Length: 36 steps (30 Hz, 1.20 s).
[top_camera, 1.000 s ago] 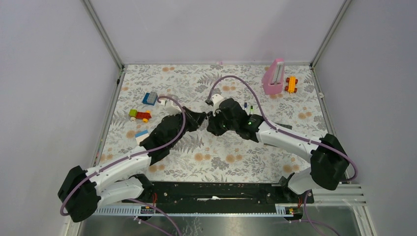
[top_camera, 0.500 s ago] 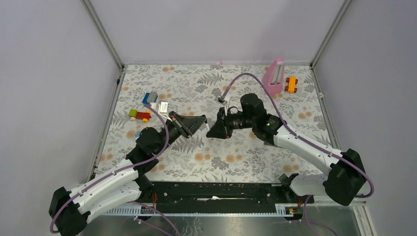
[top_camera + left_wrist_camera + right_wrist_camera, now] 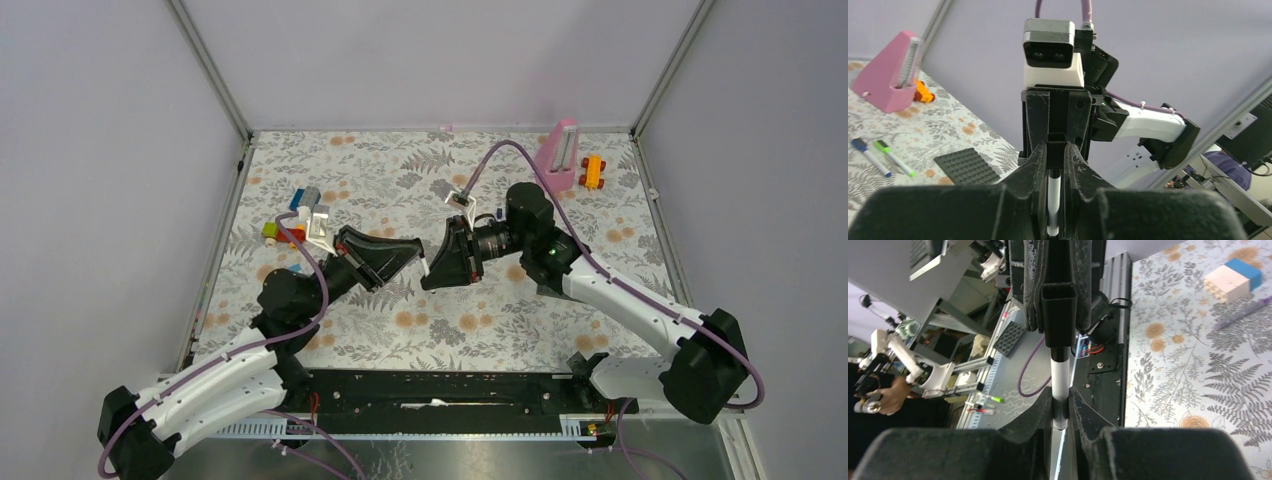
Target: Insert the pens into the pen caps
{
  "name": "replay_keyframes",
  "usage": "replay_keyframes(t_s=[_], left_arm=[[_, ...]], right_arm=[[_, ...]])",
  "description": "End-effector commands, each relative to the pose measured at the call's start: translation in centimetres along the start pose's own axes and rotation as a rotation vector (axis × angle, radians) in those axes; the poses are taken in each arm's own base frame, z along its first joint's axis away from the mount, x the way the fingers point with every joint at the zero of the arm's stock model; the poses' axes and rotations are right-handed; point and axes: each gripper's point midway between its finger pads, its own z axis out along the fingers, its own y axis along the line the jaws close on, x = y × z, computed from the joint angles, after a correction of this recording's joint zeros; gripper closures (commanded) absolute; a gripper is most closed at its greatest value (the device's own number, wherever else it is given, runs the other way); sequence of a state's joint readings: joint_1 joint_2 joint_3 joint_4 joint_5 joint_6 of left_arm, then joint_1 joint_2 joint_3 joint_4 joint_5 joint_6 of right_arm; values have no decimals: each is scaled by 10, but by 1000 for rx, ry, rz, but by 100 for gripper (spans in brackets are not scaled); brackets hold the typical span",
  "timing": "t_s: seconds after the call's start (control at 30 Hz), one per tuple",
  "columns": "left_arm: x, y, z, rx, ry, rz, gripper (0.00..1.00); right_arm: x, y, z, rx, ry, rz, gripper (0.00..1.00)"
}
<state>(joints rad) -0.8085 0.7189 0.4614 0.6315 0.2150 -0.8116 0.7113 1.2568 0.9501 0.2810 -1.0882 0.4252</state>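
Observation:
Both grippers are raised above the mat and face each other tip to tip. My left gripper [image 3: 414, 257] [image 3: 1054, 151] is shut on a thin white pen [image 3: 1053, 200]. My right gripper [image 3: 432, 271] [image 3: 1060, 392] is shut on the black cap [image 3: 1060, 416]. The pen's white barrel [image 3: 1059, 374] runs straight from one gripper to the other, and its end sits in the cap. A blue-ended pen [image 3: 869, 157] and a green-ended pen [image 3: 894, 158] lie side by side on the mat. Loose blue and green caps are not in view.
A black studded plate [image 3: 967, 167] lies near the two pens. A pink block [image 3: 556, 155] and an orange toy [image 3: 593, 170] stand at the back right. Toy bricks [image 3: 305, 198] [image 3: 272, 232] lie at the left, and a white-and-blue brick [image 3: 1233, 279] lies below the left arm.
Both grippers rose off the mat and turned to face each other. The left arm drew back towards its base. The gap between the fingertips closed and the pen now bridges them.

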Motion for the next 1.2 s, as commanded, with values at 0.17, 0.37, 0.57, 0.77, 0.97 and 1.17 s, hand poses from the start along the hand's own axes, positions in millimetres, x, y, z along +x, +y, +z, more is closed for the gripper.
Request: replay_keyframes(t_s=[0.17,0.37,0.57,0.77,0.97,1.17], left_arm=[[97,29,-33,-81,384,-124,100],[99,66,-32,-277,375,-111,100],[112,109,-37,-494,410,-102,100],[132,140,-43,-642,462,-144,100],[151,164,-48,-787,553,-172,100],[165,168,-45,-785,604,-200,100]], right_arm=[[-83,34,-17,60,-198,-353,100],[-88,-44,-28,430,-228,-268,100],[-77,-103,-34,635,-227,-152,100],[-48,-162,-37,792,-190,-28,100],[-14,-205,-35,879,-149,58,100],[-3,-208,-28,847,-140,86,100]])
